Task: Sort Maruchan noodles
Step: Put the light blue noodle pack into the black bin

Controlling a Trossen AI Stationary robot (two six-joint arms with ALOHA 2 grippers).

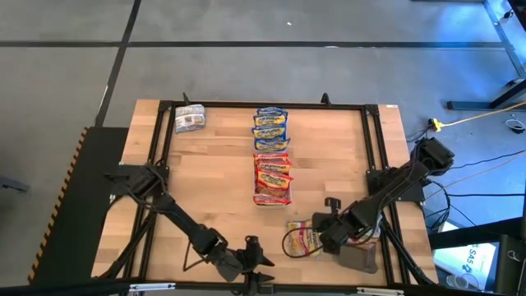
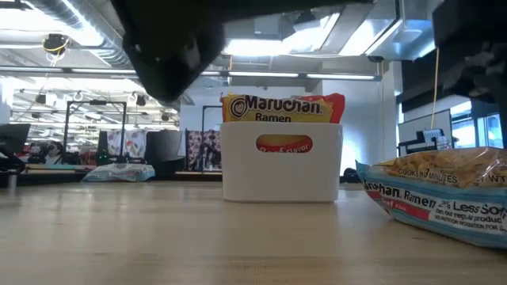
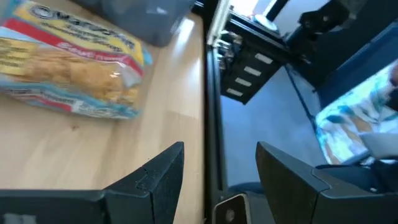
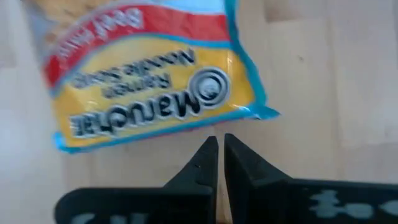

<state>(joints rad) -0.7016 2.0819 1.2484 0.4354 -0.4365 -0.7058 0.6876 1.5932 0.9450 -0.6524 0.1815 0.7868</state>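
Right hand [image 4: 217, 155] clenched on nothing, just beside a loose packet [image 4: 155, 74]; left hand [image 3: 214, 174] released at the tabletop [image 1: 329, 156] edge.

The left half of the surface [image 1: 205, 177] lies bare, open for passage between the left arm and the middle column; down the centre a row of blue packets [image 1: 270, 128] and then red packets [image 1: 272, 178] forms a barrier from the far edge toward the middle; a silver packet [image 1: 190, 120] sits alone at the far left corner; near the front right, a loose packet [image 1: 302, 239] lies just before the closed right gripper [image 1: 325, 224], with a dark grey tray [image 1: 360, 259] beside it; the left gripper [image 1: 261, 256] hangs spread at the front edge.
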